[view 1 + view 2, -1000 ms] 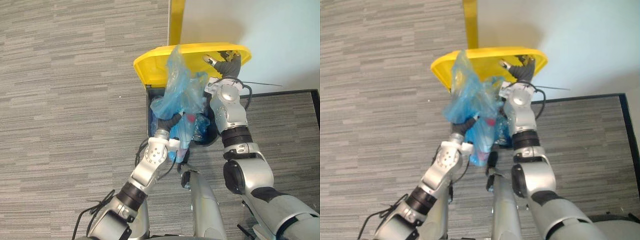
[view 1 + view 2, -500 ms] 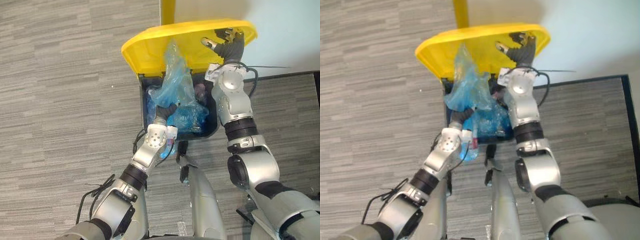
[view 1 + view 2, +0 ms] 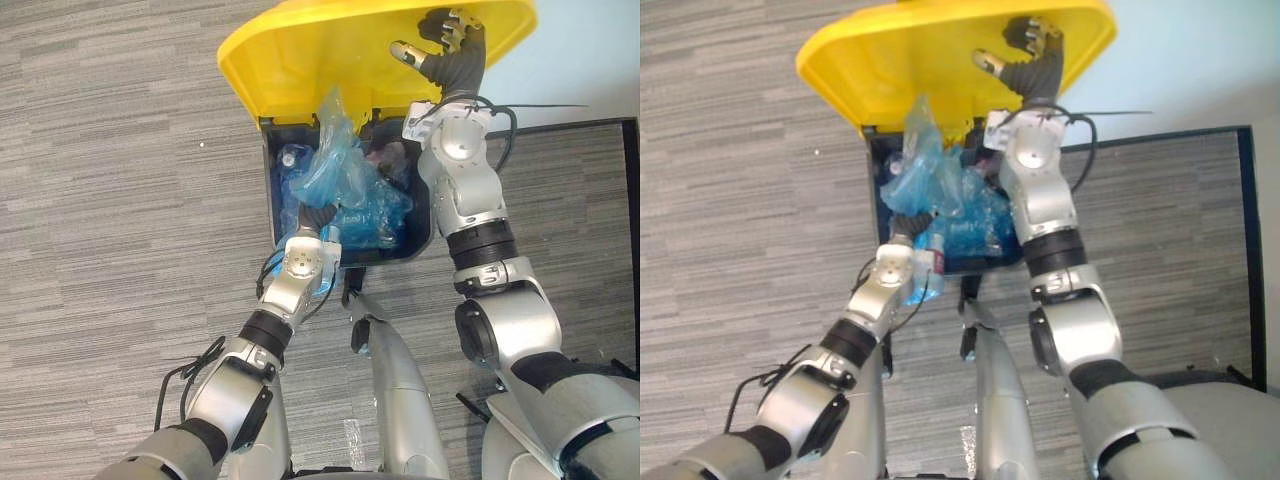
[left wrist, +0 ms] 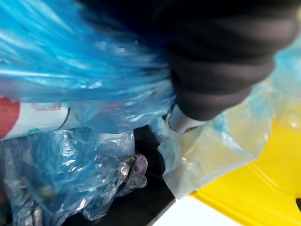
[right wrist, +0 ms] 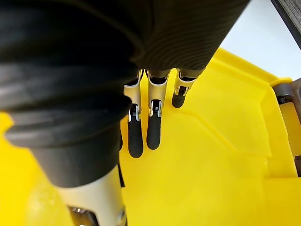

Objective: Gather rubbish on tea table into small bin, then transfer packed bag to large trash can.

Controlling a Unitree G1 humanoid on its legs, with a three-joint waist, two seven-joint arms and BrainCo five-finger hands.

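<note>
Plainly the last step is in hand: getting the packed bag into the large trash can. The left hand sits at the near edge of the can's mouth, wrapped in the crumpled blue bag, whose loose top stands up just beyond it. With plastic all over it, this hand is clamped on the bag. Most of the bag hangs under that hand and wrist at the large trash can's front rim, against other blue plastic. Part of it shows on the wrist's near side, by the front rim. To the right, the right hand is raised above the can's mouth. Its fingers are straight and apart against the underside of the yellow lid, propping it open and gripping nothing. The bag looks nearly delivered. Next, the left hand should push the bag's filled part past the rim, release and draw back, before the right hand lowers the lid.
</note>
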